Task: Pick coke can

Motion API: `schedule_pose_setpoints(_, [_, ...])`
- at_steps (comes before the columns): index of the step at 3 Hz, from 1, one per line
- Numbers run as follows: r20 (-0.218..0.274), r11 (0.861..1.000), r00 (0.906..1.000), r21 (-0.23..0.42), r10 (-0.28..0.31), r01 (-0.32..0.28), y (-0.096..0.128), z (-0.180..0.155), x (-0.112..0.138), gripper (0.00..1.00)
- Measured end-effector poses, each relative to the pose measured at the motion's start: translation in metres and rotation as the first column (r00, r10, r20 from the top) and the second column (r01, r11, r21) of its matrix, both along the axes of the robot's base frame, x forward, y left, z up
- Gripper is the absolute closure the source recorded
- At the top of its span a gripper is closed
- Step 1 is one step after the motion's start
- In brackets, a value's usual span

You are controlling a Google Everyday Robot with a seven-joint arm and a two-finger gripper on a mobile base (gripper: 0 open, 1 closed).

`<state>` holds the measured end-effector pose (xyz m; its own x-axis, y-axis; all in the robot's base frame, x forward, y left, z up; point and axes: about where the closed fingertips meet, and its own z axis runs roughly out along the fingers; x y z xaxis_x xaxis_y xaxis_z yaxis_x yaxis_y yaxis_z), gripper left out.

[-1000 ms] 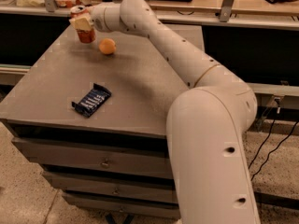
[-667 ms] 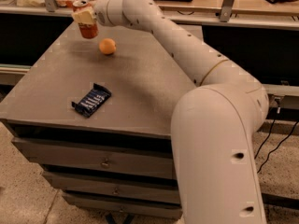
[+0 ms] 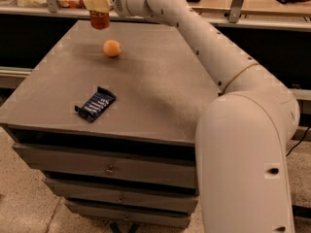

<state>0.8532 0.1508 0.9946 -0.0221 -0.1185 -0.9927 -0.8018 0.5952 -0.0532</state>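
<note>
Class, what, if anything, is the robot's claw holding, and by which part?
The claw is shut on the coke can, gripping it around its upper half, at the table's far edge.

A: The grey table point(image 3: 160, 96) carried two things on its flat top. The orange point(image 3: 112, 48) sat toward the far left, all on its own.

B: And the dark blue wrapper point(image 3: 95, 104) lay flat near the front left edge, turned at an angle, well apart from the orange.

A: Under the top, the drawers point(image 3: 107, 169) were stacked one below another, down to the speckled floor point(image 3: 29, 198).

B: Up above the far left corner hung the gripper point(image 3: 98, 4), clamped on the coke can point(image 3: 100, 19), and the can was clear of the surface.
</note>
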Motion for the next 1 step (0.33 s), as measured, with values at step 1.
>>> schedule_pose_setpoints(1, [0.0, 1.0, 1.0, 0.0, 0.0, 0.0, 0.0001, -0.0001, 0.0, 1.0])
